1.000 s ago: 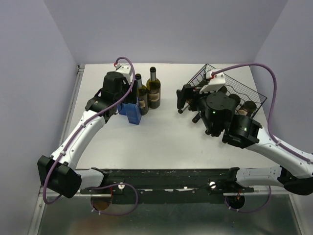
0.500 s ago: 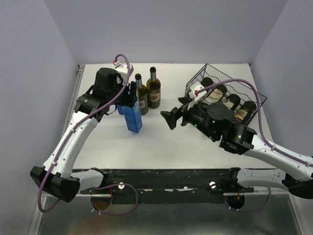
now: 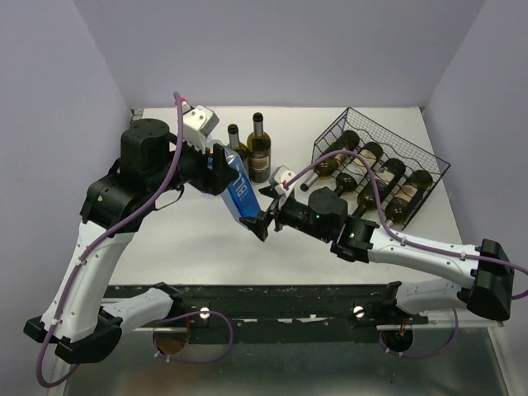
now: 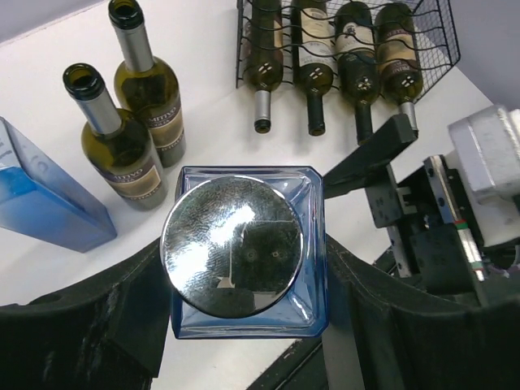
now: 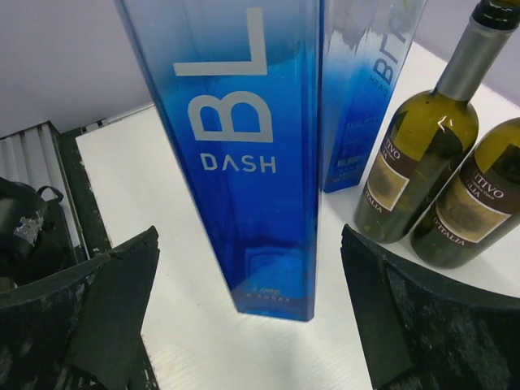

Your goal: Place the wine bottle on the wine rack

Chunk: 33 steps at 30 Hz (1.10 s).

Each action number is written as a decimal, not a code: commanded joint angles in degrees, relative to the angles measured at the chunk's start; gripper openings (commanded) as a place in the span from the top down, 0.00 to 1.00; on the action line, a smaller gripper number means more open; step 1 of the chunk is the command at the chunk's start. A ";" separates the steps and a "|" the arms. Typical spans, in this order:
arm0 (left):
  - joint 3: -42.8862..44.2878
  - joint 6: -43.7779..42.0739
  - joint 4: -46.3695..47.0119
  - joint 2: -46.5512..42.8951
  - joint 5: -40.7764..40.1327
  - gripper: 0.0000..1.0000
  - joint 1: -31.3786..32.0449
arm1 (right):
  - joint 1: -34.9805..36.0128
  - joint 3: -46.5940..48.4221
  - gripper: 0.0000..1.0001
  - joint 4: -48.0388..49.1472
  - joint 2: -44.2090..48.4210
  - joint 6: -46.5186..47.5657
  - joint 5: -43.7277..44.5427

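A tall blue square bottle with a round silver cap hangs tilted over the table's middle, my left gripper shut on its top end. In the left wrist view the black fingers press both sides below the cap. My right gripper is open at the bottle's lower end, a jaw on each side and apart from it. Two green wine bottles stand upright just behind. The black wire wine rack sits at the back right, several bottles lying in its cradles.
A second blue square bottle stands left of the green wine bottles. The rack's bottle necks point toward the table's middle. The right arm stretches across the near right of the table.
My left arm has lifted the blue bottle and tipped its base toward the front right. My right arm has swung left from the rack, bringing its open jaws around the bottle's lower end.
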<state>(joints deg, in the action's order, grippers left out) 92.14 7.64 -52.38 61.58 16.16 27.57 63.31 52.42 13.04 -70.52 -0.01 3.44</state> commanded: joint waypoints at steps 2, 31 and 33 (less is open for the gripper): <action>3.31 1.85 5.44 -2.34 2.73 1.00 1.78 | 0.24 -2.41 0.00 12.09 -1.90 0.98 -3.00; 5.34 3.35 8.26 -5.68 6.51 1.00 2.05 | 0.24 -5.23 0.90 27.04 -10.08 9.93 6.57; 4.72 2.82 8.96 -6.38 6.60 0.91 2.05 | 0.24 -4.88 0.99 27.48 -9.99 12.91 9.46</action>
<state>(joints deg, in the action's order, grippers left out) 95.83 9.45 -53.30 59.16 19.00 29.34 63.81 45.63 38.54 -80.71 7.70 4.91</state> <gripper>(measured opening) 0.702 0.767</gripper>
